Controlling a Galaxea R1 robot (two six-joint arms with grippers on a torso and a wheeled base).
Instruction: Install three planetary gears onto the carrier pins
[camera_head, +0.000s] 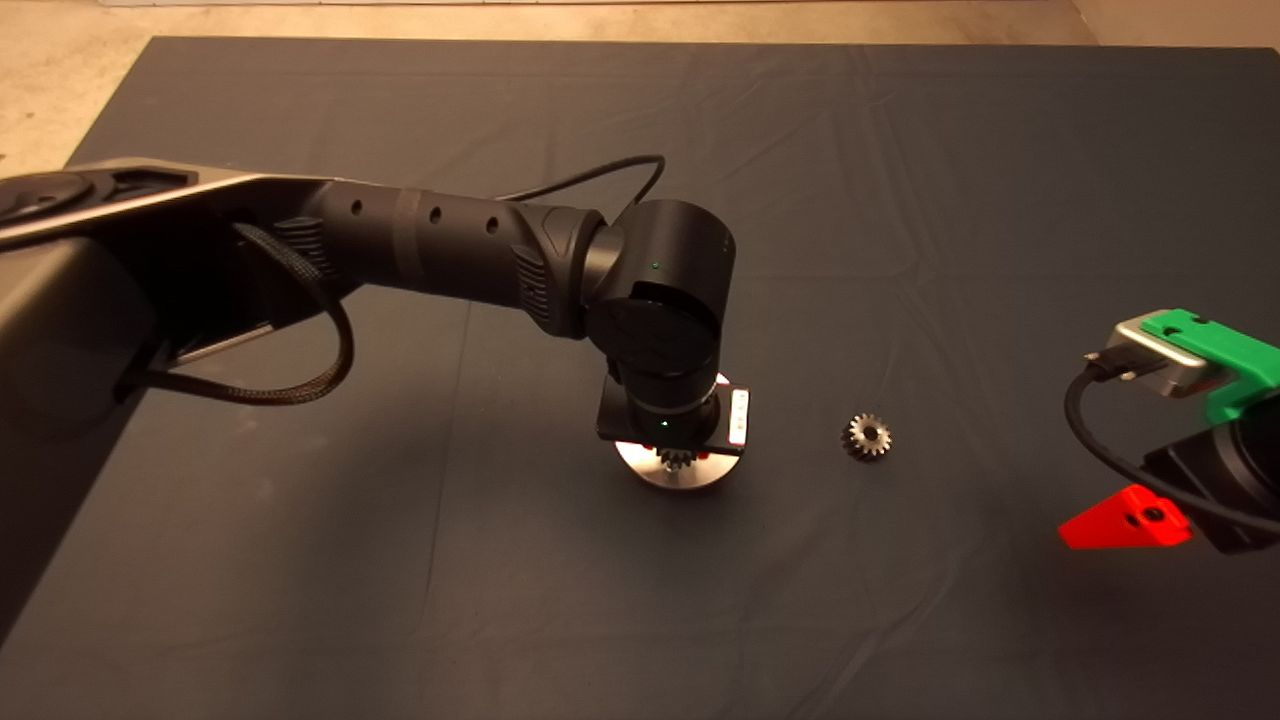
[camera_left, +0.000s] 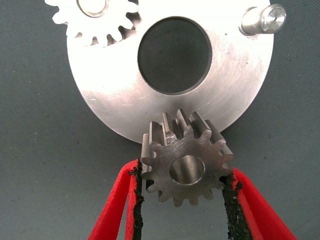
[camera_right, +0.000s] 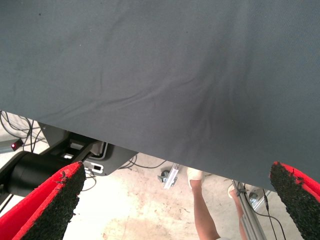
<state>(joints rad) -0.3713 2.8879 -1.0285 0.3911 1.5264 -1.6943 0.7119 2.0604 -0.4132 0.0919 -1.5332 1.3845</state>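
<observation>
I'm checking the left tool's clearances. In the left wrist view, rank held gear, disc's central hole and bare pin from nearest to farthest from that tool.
1. Held gear, clamped in the left tool.
2. Central hole, mid-disc.
3. Bare pin, far rim.

Colour-wise: mat (camera_head: 900, 150) is plain dark slate grey, floor strip at the top of the head view is beige. Disc (camera_left: 240, 90) is bright brushed silver, the held gear (camera_left: 186, 162) duller steel grey. Fingers (camera_left: 112, 210) red with black pads, right gripper (camera_head: 1130, 520) red under a green camera bracket.
</observation>
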